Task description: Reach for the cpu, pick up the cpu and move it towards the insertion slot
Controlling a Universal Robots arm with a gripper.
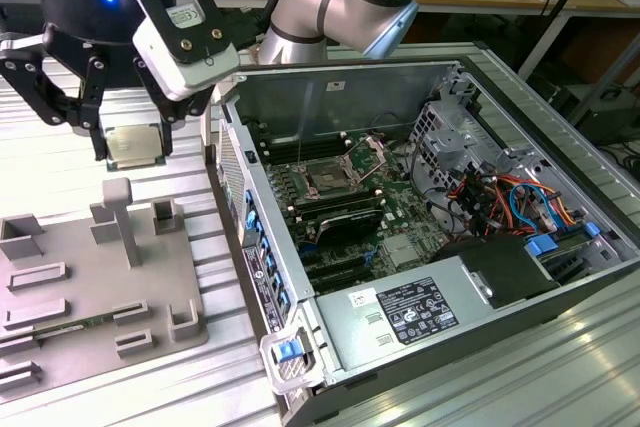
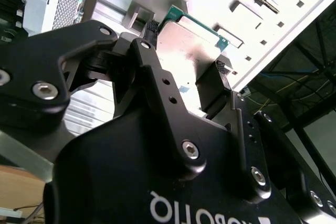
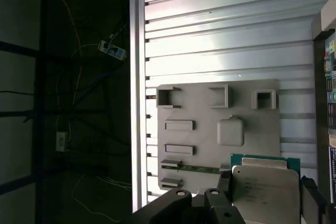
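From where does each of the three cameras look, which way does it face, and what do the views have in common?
Exterior view: off the arm, looking down at the open computer case and grey fixture plate; the black gripper holds the small square silvery cpu above the plate; the metal-framed insertion slot lies inside the case.
First wrist view: rides on the arm, facing down at the plate and cpu.
Second wrist view: rides close behind the gripper, facing along it at the cpu.
Shared: all three show the gripped cpu.

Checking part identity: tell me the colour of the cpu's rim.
Green, around the cpu, clearest in the first wrist view.
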